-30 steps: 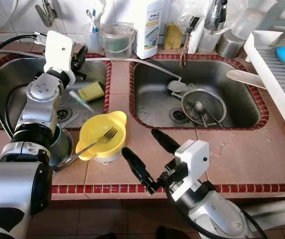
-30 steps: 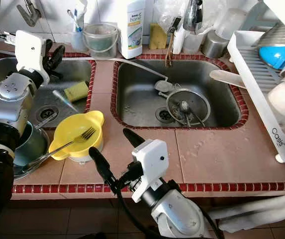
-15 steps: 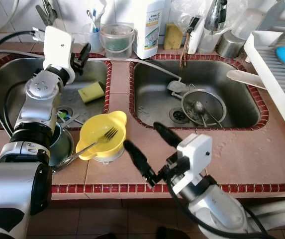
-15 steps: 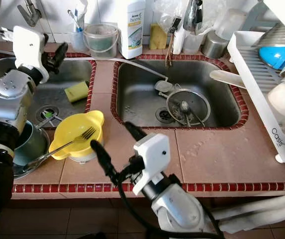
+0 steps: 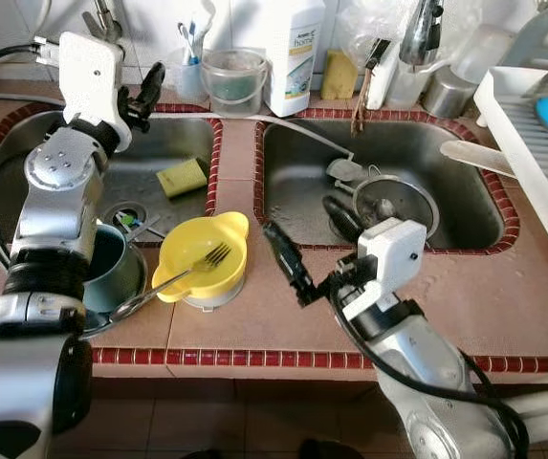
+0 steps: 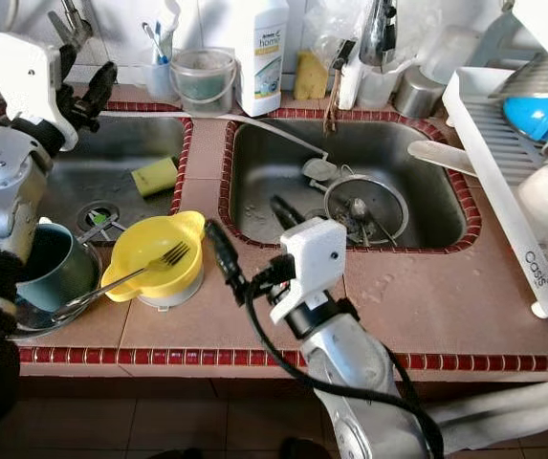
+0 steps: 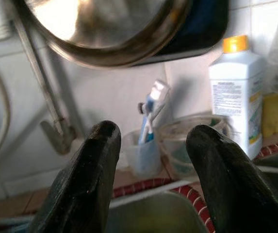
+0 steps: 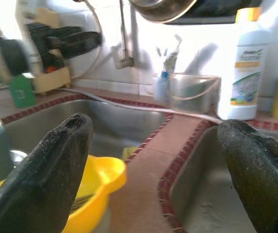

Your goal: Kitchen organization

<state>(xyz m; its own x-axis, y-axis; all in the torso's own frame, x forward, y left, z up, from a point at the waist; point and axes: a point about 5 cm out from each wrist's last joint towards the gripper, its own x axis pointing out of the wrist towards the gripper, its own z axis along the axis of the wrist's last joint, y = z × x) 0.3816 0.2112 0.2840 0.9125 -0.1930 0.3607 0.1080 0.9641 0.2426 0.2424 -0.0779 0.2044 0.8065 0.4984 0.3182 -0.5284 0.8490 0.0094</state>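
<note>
A round yellow plastic bowl (image 5: 200, 270) with two small handles stands on the tiled terracotta worktop (image 5: 503, 306), on the strip in front of the two steel sinks. A metal fork (image 5: 173, 280) lies across the bowl, tines inside and handle running out toward a teal mug (image 5: 111, 270) just beside the bowl. Beyond the bowl, in the left sink (image 5: 173, 153), lies a yellow-green sponge (image 5: 182, 177). The right hand (image 5: 312, 244) hangs over the worktop just beside the bowl, on the side toward the right sink (image 5: 398, 143), its two black fingers spread wide and gripping nothing. In that right sink sits a round metal strainer (image 5: 393, 203) holding what looks like a spoon. The left hand (image 5: 144, 91) is raised over the far edge of the left sink, fingers parted and empty, near a white detergent bottle (image 5: 293, 53) against the wall. A white dish rack (image 5: 532, 143) stands to the right of the right sink.
</note>
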